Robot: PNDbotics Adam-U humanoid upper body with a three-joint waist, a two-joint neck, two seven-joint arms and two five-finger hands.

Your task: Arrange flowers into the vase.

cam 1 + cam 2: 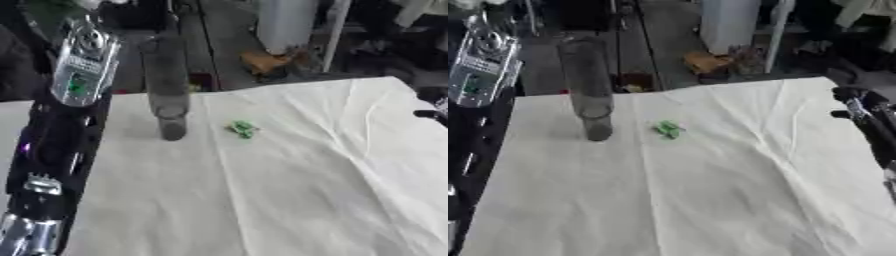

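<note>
Left eye view shows a table covered by a creased white cloth (289, 190), with a tall, dark, see-through glass vase (168, 85) standing upright on its far left part. The vase holds nothing that I can make out. Just to the right of its base, apart from it, a small green piece (243, 129) lies on the cloth; it looks like a scrap of leaf or stem, but I cannot tell more than its colour and its small, bunched shape.

The robot's left arm (52, 150) rises along the left edge of the scene, black with silver joints, reaching up and away toward the far left corner. Its upper end carries a silvery, shiny section (83, 65) with a green spot on it. The left hand itself is cut off at the top of both views, so I cannot tell how its fingers stand.

At the right edge, in the right eye view, part of the right hand (866, 112) comes in over the far right corner of the table, black with a silver strip. Only a portion of it shows, and I cannot tell whether its fingers are spread or curled. It touches neither the vase nor the green piece, both well apart from it.
</note>
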